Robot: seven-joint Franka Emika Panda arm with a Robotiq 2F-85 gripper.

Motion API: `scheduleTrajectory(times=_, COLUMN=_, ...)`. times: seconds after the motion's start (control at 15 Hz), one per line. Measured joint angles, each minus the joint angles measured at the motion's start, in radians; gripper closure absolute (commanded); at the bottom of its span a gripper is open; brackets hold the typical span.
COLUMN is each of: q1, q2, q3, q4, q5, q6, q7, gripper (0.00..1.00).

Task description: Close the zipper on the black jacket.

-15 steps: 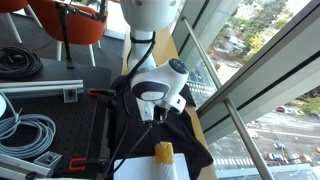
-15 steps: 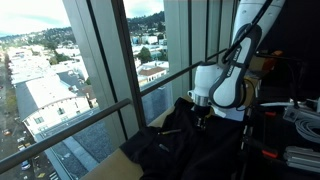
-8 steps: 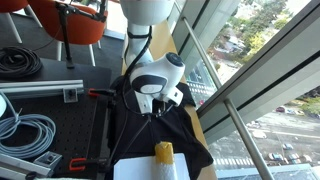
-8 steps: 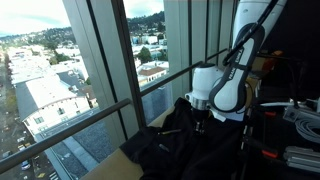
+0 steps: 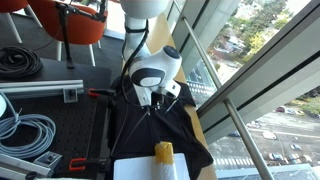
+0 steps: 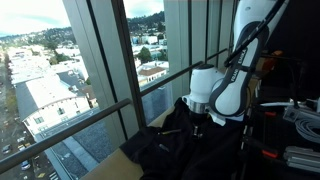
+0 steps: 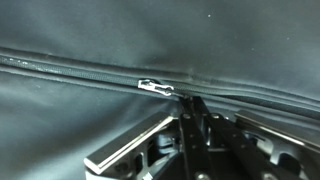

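Long thin dark zipper [image 7: 70, 68] on the black soft fabric jacket [image 7: 240, 40] is seen running across the wrist view, slightly tilted. Small silver pull tab [image 7: 155, 87] sits mid-line. Pincer [image 7: 194, 106], tips pressed together, is placed just right of it. A grip on the tab can't be confirmed. Travel is expected along that axis.

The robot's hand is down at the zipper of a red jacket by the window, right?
Not quite: the jacket is black, not red, as the wrist view and both exterior views show. The hand is indeed down at its zipper, by the window.
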Motion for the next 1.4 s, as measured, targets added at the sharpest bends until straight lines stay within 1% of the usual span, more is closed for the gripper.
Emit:
scheduleTrajectory(times=0.67, q1=0.032, q2=-0.025, q3=0.024, q4=0.000, q5=0.000, q6=0.000, q7=0.018, gripper=0.98)
scheduleTrajectory(times=1.4, q1=0.038, q2=-0.025, q3=0.063, q4=0.022, q5=0.000, q6=0.000, q7=0.043, gripper=0.98)
